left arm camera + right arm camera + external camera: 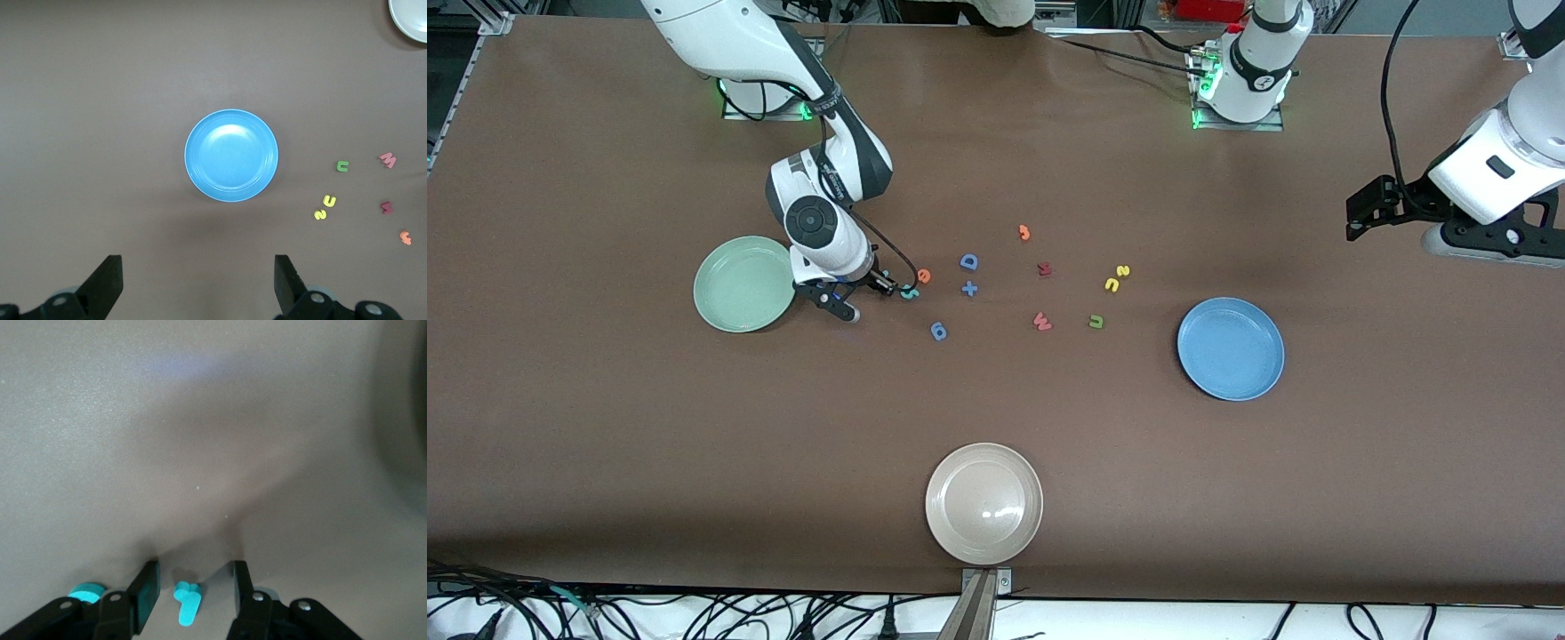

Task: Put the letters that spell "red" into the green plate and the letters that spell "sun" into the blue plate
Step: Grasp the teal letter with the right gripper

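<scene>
Nothing placed yet: green plate (744,284) and blue plate (1231,348) both empty. Right tool (190,587) is down on the table beside the green plate, fingers closing around the teal r (187,602), not yet pinching. Orange e (924,276) and the sun letters (1116,278) are loose mid-table. Left tool (197,280) waits spread above the blue plate.

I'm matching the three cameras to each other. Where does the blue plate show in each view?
Front view: the blue plate lies toward the left arm's end of the table, nearer the camera than the olive-green "u".
Left wrist view: the plate sits mid-picture, ahead of the open left gripper.
Right wrist view: not in it.
Shared landmark: the olive-green "u" beside the plate, in the front and left wrist views.
</scene>
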Robot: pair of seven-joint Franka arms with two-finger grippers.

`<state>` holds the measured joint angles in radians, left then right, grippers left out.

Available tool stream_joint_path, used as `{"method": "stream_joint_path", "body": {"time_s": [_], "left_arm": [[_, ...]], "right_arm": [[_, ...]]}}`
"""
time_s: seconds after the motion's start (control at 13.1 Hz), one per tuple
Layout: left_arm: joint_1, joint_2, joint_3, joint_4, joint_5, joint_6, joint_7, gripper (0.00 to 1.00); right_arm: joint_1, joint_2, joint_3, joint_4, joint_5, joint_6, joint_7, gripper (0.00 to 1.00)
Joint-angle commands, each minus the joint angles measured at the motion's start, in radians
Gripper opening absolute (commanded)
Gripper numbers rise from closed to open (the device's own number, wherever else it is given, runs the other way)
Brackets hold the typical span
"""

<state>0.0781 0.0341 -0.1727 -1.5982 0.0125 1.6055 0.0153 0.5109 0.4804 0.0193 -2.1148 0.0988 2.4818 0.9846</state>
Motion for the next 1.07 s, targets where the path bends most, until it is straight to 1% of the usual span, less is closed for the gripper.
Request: {"method": "stream_joint_path", "body": {"time_s": [0.0, 0.08, 0.23, 0.38, 0.46, 0.61, 0.69, 0.76, 0.99], "left_arm": [[0.005, -0.005, -0.005, 0.009, -0.009, -0.007, -0.001, 1.00], [0.003, 0.000, -0.005, 0.011, -0.008, -0.006, -0.001, 1.00], [-0.006, 0.003, -0.007, 0.012, 0.003, -0.006, -0.001, 1.00], [-0.004, 0.003, -0.004, 0.011, 0.004, -0.006, -0.001, 1.00], [-0.004, 0.003, -0.004, 0.011, 0.006, -0.006, -0.003, 1.00], [-0.006, 0.012, -0.005, 0.006, 0.006, -0.012, -0.002, 1.00], [-0.008, 0.019, -0.005, 0.006, 0.006, -0.013, -0.001, 1.00], [-0.009, 0.026, -0.013, 0.001, 0.004, -0.015, -0.003, 1.00], [-0.009, 0.069, -0.019, -0.005, -0.014, -0.006, -0.003, 1.00]], "right_arm": [[0.000, 0.009, 0.016, 0.004, 0.015, 0.006, 0.011, 0.53], [0.000, 0.009, 0.024, 0.007, 0.018, 0.006, 0.011, 0.54], [0.000, 0.009, 0.024, 0.010, 0.057, 0.006, 0.009, 0.54], [0.000, 0.009, 0.024, 0.010, 0.058, 0.006, 0.008, 0.53], [-0.002, 0.009, 0.024, 0.010, 0.058, 0.006, 0.008, 0.49], [-0.002, 0.017, 0.024, 0.012, 0.058, 0.006, 0.005, 0.31], [-0.002, 0.017, 0.024, 0.012, 0.058, 0.006, 0.005, 0.25], [-0.002, 0.017, 0.024, 0.010, 0.058, 0.006, 0.005, 0.24], [0.000, 0.017, 0.024, 0.010, 0.058, 0.005, 0.005, 0.13]]}}
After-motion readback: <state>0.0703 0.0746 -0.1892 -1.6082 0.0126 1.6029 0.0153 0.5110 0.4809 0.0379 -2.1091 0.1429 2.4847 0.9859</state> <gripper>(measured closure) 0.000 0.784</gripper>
